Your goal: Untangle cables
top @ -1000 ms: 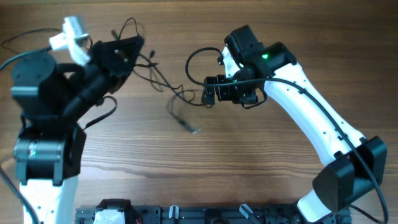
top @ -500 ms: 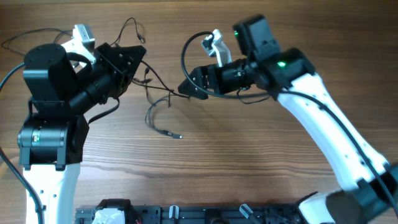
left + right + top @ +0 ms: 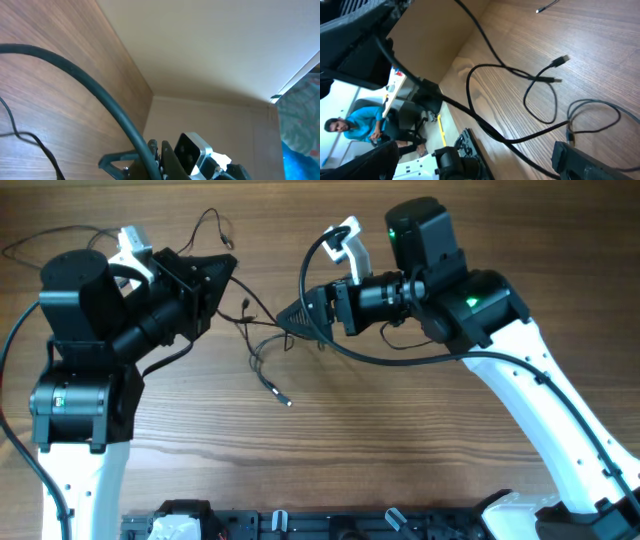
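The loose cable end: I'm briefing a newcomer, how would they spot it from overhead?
On the wooden table, find the thin dark cables between the two arms. One strand trails lowest in the overhead view; its end lies alone on bare wood, tipped silvery-white.

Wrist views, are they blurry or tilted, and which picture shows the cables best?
Left wrist view: steeply tilted, mostly wall, little table. Right wrist view: tilted too, cables sharp. Overhead view: level, evenly lit, clearest.
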Controlling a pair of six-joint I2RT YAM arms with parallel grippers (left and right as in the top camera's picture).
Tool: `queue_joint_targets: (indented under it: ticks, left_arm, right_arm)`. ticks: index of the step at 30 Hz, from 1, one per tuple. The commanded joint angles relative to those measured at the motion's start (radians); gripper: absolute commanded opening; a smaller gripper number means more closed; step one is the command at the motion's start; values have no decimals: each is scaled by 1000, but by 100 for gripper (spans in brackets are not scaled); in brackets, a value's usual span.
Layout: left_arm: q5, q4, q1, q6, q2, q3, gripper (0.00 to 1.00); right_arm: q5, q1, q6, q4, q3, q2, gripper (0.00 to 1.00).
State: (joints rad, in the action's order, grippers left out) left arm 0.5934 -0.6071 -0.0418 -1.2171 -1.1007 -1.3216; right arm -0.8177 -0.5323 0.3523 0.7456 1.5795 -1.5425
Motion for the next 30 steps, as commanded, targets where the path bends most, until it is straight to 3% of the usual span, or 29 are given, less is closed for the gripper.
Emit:
queue_joint_targets:
  ticks: [1, 5, 8, 10, 13, 22, 26, 30]
  left_arm:
    - [15, 8, -30, -133, -5, -14, 4]
    - [8, 7, -35, -320, -11, -14, 4]
    - [-14, 8, -35, -478, -14, -14, 4]
    - [-51, 8, -35, -530, -15, -14, 4]
    - [-147, 7, -35, -577, -16, -14, 4]
    - [-374, -1, -34, -625, -22, -14, 4]
    - [-386, 0, -34, -725, -22, -14, 4]
    - [-385, 0, -34, -925, -22, -14, 4]
  right_arm:
    - [82, -29, -14, -7, 7, 10, 100]
    - [95, -56, -92, -4, 7, 10, 100]
    - [123, -69, -61, -1, 7, 10, 100]
    - [150, -71, -11, 3, 7, 10, 99]
    - [253, -71, 127, 27, 6, 10, 88]
    - [578, -71, 493, 185, 6, 10, 89]
    - [485, -75, 669, 166, 6, 10, 87]
    - [428, -110, 672, 70, 6, 8, 87]
